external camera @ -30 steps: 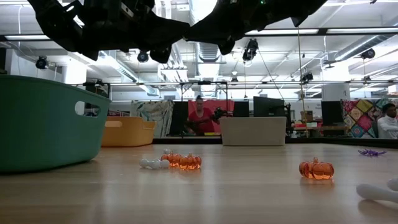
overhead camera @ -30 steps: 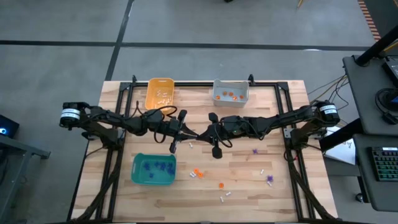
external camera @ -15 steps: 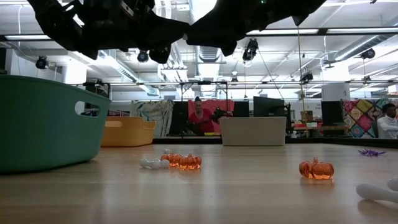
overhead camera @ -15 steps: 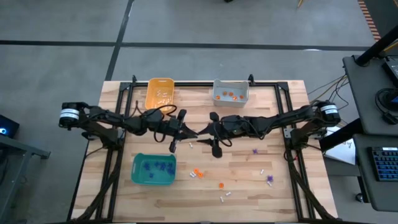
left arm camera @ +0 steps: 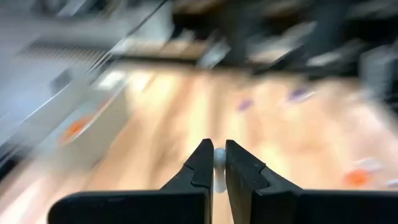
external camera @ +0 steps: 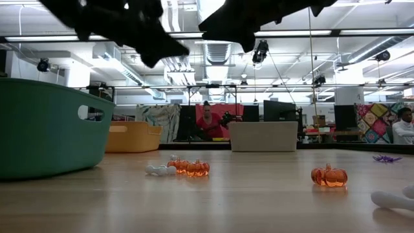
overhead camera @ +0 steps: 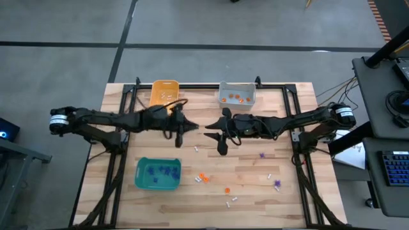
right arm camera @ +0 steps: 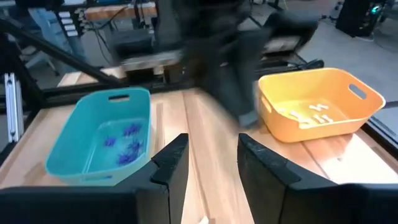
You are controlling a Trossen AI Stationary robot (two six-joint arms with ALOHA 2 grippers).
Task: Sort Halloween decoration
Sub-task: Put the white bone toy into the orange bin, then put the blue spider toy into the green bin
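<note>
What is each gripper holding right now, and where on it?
The left gripper pinches a small white trinket between its fingertips; which part cannot be told. The right gripper is open, empty.

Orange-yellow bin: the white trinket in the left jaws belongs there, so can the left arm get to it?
Probably yes: the left gripper hovers a short way from the orange-yellow bin, with nothing between them.

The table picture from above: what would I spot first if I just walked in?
Probably the two dark arms meeting above the middle of the table. The left gripper pinches a tiny white trinket in its fingers, while the right gripper is open. Next, the bright bins: a teal bin with purple trinkets, an orange-yellow bin and a grey bin.
</note>
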